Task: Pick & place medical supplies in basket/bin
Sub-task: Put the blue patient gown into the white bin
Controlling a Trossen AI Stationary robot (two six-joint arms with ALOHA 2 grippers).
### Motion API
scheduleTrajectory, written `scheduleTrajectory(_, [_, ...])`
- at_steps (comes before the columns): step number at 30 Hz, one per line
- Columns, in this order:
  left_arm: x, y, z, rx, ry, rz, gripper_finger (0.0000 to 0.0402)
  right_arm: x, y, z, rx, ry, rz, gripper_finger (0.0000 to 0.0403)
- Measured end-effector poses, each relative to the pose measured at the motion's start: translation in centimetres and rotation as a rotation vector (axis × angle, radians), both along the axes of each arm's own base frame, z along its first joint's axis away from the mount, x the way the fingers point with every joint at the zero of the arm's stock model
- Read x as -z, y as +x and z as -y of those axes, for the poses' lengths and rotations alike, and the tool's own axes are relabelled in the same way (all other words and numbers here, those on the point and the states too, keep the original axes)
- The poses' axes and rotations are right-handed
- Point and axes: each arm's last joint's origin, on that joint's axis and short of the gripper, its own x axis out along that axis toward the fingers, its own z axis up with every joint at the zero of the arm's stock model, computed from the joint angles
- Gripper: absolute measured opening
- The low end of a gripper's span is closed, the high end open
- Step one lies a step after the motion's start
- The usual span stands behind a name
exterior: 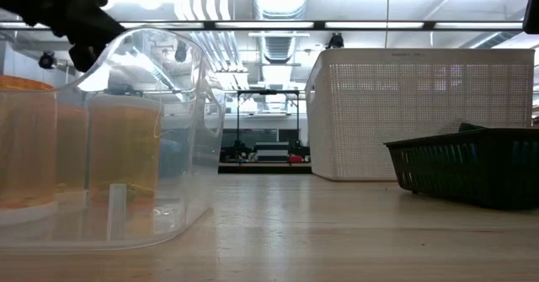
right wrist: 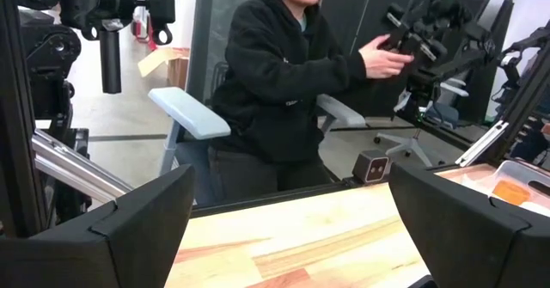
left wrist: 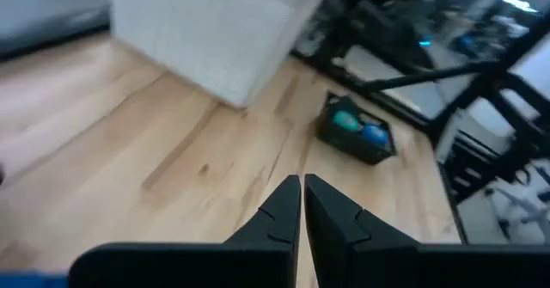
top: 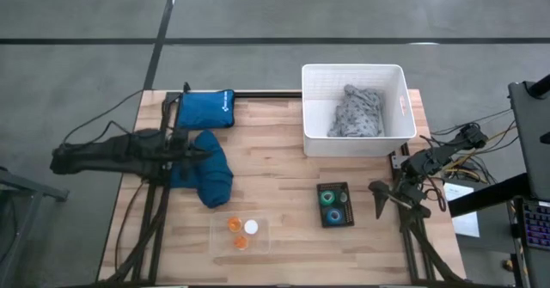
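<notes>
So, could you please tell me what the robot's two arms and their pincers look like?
Both arms are dark, jointed and slender, with black cables trailing beside them. The left pincer has two tapered, wedge-shaped black fingers; the right pincer has broad, flat matt-black fingers.

From above, you have the tub [top: 354,107] at the table's [top: 284,142] far right corner with a crumpled cloth [top: 357,112] lying in it, and the zip pouch [top: 204,109] at the far left edge. Just in front of the pouch a second cloth [top: 206,174] lies bunched under the left arm's tip. Nearer you, the clear tray [top: 240,233] holding three pill bottles sits left of the small basket [top: 334,205] holding two tape rolls [top: 333,205], with the right gripper [top: 387,193] just right of that basket.
</notes>
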Motion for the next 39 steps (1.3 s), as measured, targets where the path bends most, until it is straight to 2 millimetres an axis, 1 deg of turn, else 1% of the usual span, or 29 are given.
scheduleTrajectory(3, [-1.0,1.1,-0.1,-0.051,-0.075,-0.037,0.0026,0.0,0.0,0.0,0.000,0.000,0.000,0.0384])
scheduleTrajectory(9, [-1.9,4.2,0.0,-0.132,-0.260,-0.148,0.0026,0.0,0.0,0.0,0.000,0.000,0.000,0.0384])
scheduleTrajectory(11, [-2.7,5.1,0.1,-0.165,-0.333,-0.152,0.0026,0.0,0.0,0.0,0.000,0.000,0.000,0.0384])
scheduleTrajectory(16, [-5.6,6.5,0.1,-0.146,-0.382,-0.115,0.0026,0.0,0.0,0.0,0.000,0.000,0.000,0.0384])
scheduleTrajectory(19, [-6.9,7.0,0.4,-0.133,-0.394,-0.106,0.0026,0.0,0.0,0.0,0.000,0.000,0.000,0.0384])
scheduleTrajectory(20, [-7.0,7.3,0.4,-0.143,-0.392,-0.108,0.0026,0.0,0.0,0.0,0.000,0.000,0.000,0.0384])
scheduleTrajectory(23, [-6.8,8.2,0.5,-0.190,-0.415,-0.154,0.0026,0.0,0.0,0.0,0.000,0.000,0.000,0.0384])
scheduleTrajectory(29, [-5.1,9.2,0.5,-0.292,-0.515,-0.282,0.0026,0.0,0.0,0.0,0.000,0.000,0.000,0.0384])
scheduleTrajectory(32, [-4.3,9.1,0.4,-0.371,-0.562,-0.343,0.0026,0.0,0.0,0.0,0.000,0.000,0.000,0.0384])
scheduleTrajectory(35, [-3.4,8.6,0.4,-0.512,-0.674,-0.430,0.0028,0.0,0.0,0.0,0.001,0.000,0.000,0.0384])
scheduleTrajectory(39, [-2.2,8.3,0.5,-0.628,-0.744,-0.551,0.0049,0.0,0.0,0.0,0.000,0.000,0.000,0.0384])
